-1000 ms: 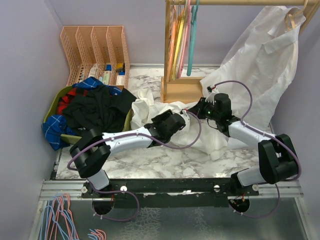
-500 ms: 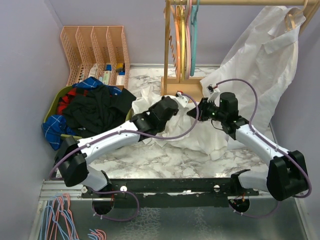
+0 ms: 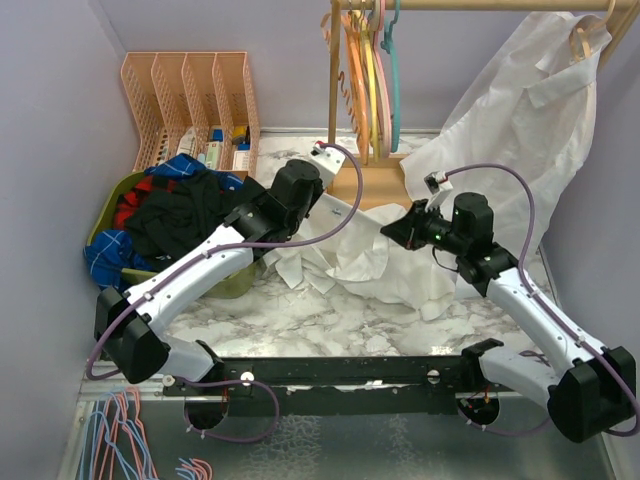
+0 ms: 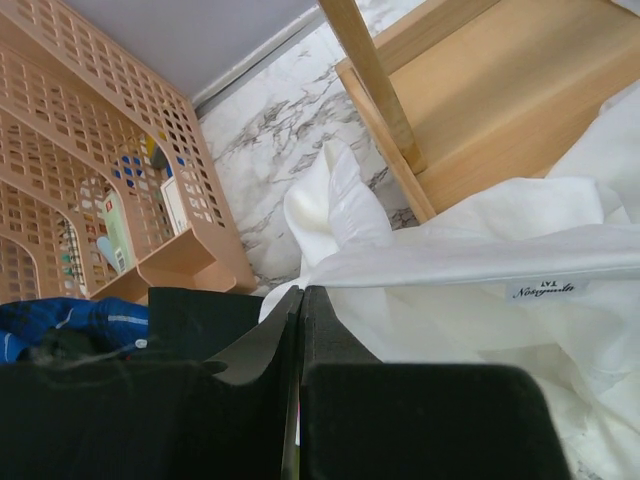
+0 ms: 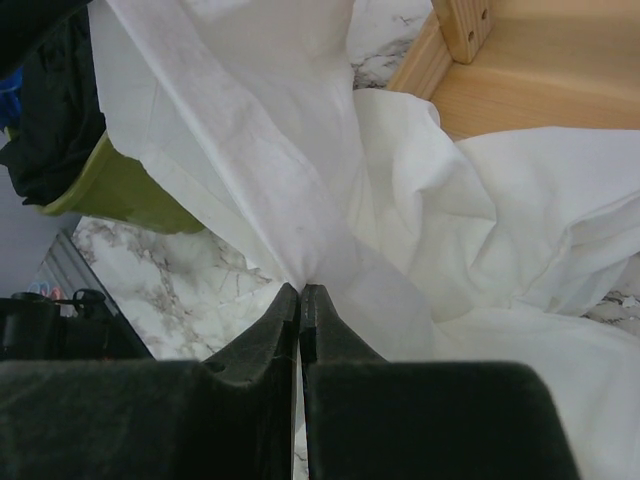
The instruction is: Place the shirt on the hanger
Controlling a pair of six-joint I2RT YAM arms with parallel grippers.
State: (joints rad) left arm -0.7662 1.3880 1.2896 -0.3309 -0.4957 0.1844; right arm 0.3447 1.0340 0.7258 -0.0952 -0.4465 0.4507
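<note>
The white shirt [image 3: 405, 272] lies crumpled on the marble table in front of the rack, with one part lifted and stretched between my two grippers. My left gripper [image 3: 316, 184] is shut on a folded edge of it near the rack base. In the left wrist view [image 4: 300, 292] the fabric [image 4: 470, 300] runs right from the fingertips and shows a neck label. My right gripper [image 3: 389, 229] is shut on a pinch of the shirt; the right wrist view [image 5: 300, 288] shows the cloth [image 5: 300, 200] fanning up from the jaws. The teal hanger [image 3: 393, 80] hangs on the wooden rail, away from both grippers.
Orange, yellow and pink hangers [image 3: 362, 80] hang beside the teal one. The wooden rack base [image 3: 365, 182] stands behind the shirt. Another white shirt on a wooden hanger [image 3: 530, 110] hangs at the right. A green basket of dark clothes [image 3: 180, 222] and a peach organizer [image 3: 190, 100] are at the left.
My left gripper has moved back and to the left with the shirt edge, and my right gripper has drifted right. The fabric is now stretched between them. The hangers on the rail have swung.
</note>
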